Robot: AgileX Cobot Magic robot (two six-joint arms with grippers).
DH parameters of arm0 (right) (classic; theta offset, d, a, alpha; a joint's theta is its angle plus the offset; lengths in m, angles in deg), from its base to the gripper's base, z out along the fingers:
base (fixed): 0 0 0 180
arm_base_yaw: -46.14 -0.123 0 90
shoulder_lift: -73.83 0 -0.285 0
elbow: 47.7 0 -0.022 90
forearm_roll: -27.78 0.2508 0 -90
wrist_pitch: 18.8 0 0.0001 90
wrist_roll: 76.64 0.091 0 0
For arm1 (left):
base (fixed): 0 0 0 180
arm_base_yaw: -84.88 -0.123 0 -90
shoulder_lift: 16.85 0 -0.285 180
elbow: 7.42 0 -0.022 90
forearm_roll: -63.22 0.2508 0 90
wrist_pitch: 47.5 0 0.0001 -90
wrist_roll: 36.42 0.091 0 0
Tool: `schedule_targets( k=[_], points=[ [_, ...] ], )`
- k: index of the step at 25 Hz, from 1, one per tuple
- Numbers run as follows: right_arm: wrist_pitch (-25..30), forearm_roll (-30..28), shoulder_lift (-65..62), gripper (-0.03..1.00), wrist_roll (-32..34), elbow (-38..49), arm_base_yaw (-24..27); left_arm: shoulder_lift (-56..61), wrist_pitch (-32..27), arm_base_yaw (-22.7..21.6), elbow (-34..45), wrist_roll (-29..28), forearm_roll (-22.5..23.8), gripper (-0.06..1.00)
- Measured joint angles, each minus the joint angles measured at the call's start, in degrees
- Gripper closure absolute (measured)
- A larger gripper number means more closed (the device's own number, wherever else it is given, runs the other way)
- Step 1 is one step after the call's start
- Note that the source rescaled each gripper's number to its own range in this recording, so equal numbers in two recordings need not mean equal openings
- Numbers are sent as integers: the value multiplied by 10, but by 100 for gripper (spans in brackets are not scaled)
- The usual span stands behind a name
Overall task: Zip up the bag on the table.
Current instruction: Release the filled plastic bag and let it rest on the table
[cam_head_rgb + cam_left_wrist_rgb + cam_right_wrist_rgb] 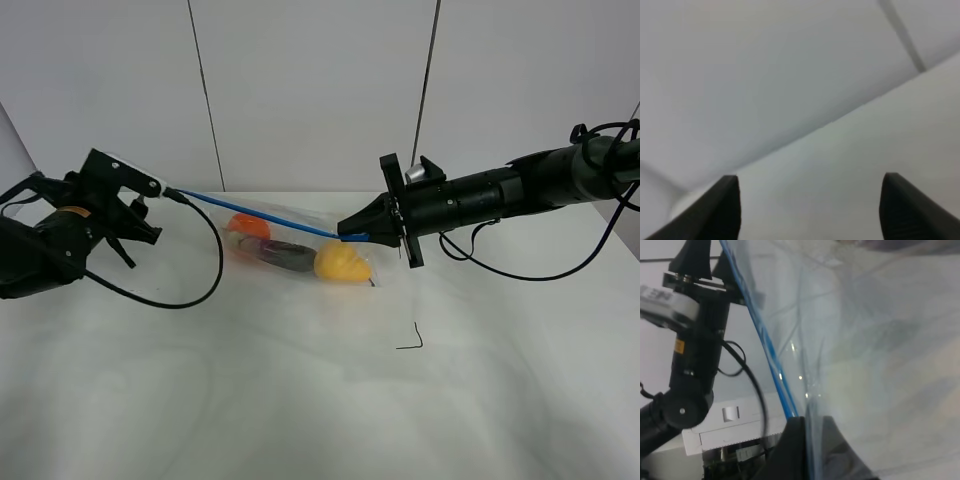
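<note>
The bag (300, 240) lies at the back middle of the table (300, 400), clear plastic with orange, purple and yellow produce inside. Its blue zipper strip (265, 216) runs taut above it between the two grippers. My right gripper (352, 236) is shut on the strip's right end; in the right wrist view the fingers (795, 450) pinch the blue strip (767, 355) and the bag edge. My left gripper (160, 212) stands at the strip's left end. Its fingers (725, 210) are spread wide, with only table and wall between them. I cannot tell whether it touches the strip.
A thin black corner mark (410, 340) lies in front of the bag on the right. The left arm's black cable (195, 285) loops over the table, and another cable (540, 270) hangs under the right arm. A panelled wall stands close behind.
</note>
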Motion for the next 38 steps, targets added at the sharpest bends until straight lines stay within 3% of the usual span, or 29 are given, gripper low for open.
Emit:
schedule_targets(
  k=[5, 8, 11, 14, 23, 27, 30, 34, 38],
  points=[
    [0, 0, 0, 97, 0, 0, 0, 0, -1, -40, 0, -212, -1, 12],
    [0, -1, 0, 97, 0, 0, 0, 0, -41, -55, 0, -276, 22, 12],
    [0, -1, 0, 97, 0, 0, 0, 3, -119, -59, 0, -291, 88, 12],
    [0, -1, 0, 97, 0, 0, 0, 18, -245, -59, -13, -295, 143, 12],
    [1, -1, 0, 97, 0, 0, 0, 24, -708, -59, -187, -289, 163, 12],
    [1, -1, 0, 97, 0, 0, 0, 25, -822, -59, -262, -311, 165, 12],
    [1, -1, 0, 97, 0, 0, 0, 26, -874, -59, -304, -343, 165, 11],
    [1, -1, 0, 97, 0, 0, 0, 26, -946, -59, -346, -381, 165, -1],
    [1, -1, 0, 97, 0, 0, 0, 26, -1033, -59, -384, -393, 165, -5]
  ],
)
